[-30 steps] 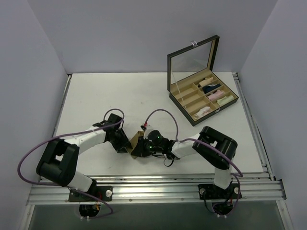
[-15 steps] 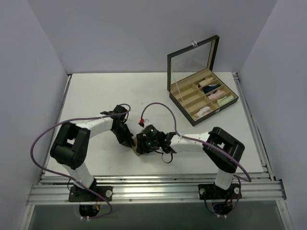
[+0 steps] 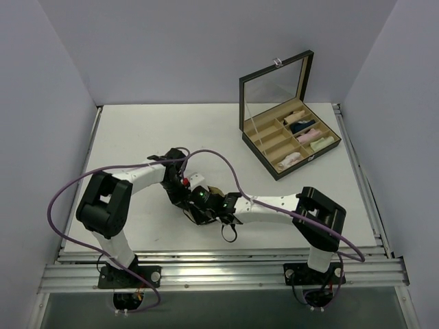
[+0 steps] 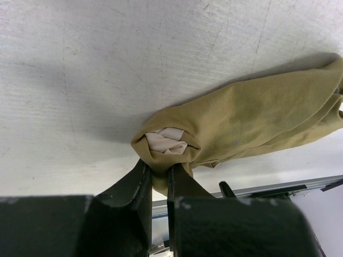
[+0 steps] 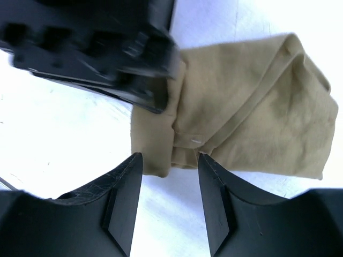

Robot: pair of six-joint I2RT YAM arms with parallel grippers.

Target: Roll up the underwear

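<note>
Pinching 1 end of the tan underwear [image 4: 252, 118], your left gripper [image 4: 161, 170] anchored it; the cloth ran lengthwise toward your spread right gripper [image 5: 170, 160].

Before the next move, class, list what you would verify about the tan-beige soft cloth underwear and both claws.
1. Left claw pinches the tan-beige soft cloth underwear: ok.
2. Right claw open over the cloth's edge: ok.
3. Underwear rolled tight: not ok, only loosely folded.
4. Underwear lying on the white table: ok.
5. Claws clear of each other: cannot tell.
</note>
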